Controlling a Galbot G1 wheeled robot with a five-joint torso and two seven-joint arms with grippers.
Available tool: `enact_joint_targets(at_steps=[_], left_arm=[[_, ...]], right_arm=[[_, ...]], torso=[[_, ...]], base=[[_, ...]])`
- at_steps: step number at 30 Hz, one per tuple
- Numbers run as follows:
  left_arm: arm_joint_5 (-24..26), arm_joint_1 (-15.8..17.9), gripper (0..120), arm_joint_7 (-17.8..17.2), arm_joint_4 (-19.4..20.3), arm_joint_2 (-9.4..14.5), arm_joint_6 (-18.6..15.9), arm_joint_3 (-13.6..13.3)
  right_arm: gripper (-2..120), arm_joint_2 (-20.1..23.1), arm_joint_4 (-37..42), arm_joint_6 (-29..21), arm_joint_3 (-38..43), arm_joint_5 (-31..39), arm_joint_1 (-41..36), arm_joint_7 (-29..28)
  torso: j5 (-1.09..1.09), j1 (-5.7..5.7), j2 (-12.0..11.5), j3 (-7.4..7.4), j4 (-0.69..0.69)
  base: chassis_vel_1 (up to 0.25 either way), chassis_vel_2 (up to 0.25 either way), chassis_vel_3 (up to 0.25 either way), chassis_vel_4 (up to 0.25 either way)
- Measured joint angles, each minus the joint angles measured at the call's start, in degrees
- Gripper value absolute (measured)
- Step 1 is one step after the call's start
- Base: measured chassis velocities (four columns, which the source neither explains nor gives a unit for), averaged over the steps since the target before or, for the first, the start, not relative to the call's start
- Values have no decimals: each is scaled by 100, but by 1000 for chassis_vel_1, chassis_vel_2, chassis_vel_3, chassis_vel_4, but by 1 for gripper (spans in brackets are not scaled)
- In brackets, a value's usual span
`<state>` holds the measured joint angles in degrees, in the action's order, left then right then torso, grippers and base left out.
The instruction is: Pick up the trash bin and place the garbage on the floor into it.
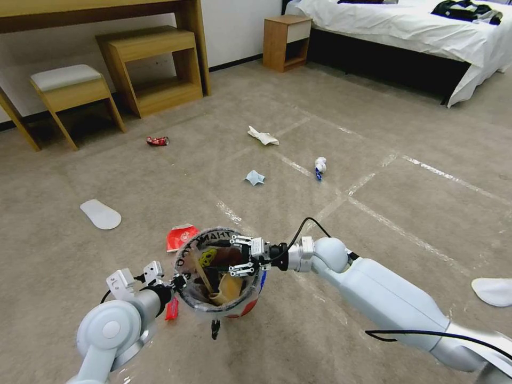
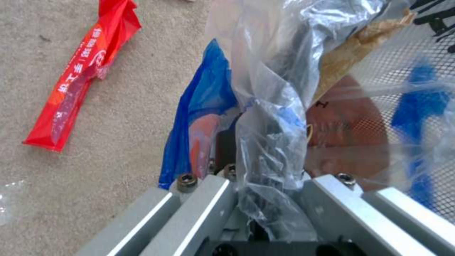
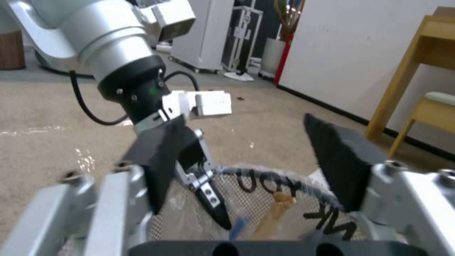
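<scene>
Trash bin (image 1: 224, 298) held off the carpet floor (image 1: 373, 176) at its near-left rim, clear liner bag (image 2: 270, 117) pinched with it between the closed jaws of the left gripper (image 1: 178, 281). Inside the bin, a crumpled brown paper bag (image 1: 230, 288) and a thin wooden stick (image 1: 204, 274) leaning against the wall. Right gripper (image 1: 238, 257) poised over the bin's mouth, jaws spread wide and holding nothing; black pads (image 3: 339, 156) apart in the right wrist view, bin rim lettering below them. Red wrapper (image 1: 181, 236) flat on the floor just behind the bin, a second long red wrapper (image 2: 78, 80) lying beside the bin near the left gripper. Farther out on the floor, well apart: pale blue mask (image 1: 255, 177), white crumpled paper (image 1: 263, 136), white-blue wad (image 1: 320, 166), crushed red can (image 1: 158, 141) near the wooden stool (image 1: 72, 93).
</scene>
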<state>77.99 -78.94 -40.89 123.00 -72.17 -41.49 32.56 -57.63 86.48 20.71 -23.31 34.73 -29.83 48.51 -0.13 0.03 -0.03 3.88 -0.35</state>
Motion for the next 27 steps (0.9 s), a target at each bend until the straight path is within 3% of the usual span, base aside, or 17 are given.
enact_joint_targets(at_steps=[8, 19, 27], left_arm=[[0, -11, 0, -5, 0, 10, -2, 35], [44, -33, 0, -13, 67, 66, -7, 89], [158, -21, 0, -52, 102, 223, -9, 173]], right_arm=[[99, 83, 309, -55, 229, 197, 67, -24], [100, 222, 566, -125, 1212, 584, 182, -616], [100, 276, 542, -235, 2726, 802, -284, -1355]], torso=[[0, 0, 0, 0, 0], [1, 0, 0, 0, 0], [1, 0, 0, 0, 0]], base=[[0, 0, 0, 0], [0, 0, 0, 0], [0, 0, 0, 0]])
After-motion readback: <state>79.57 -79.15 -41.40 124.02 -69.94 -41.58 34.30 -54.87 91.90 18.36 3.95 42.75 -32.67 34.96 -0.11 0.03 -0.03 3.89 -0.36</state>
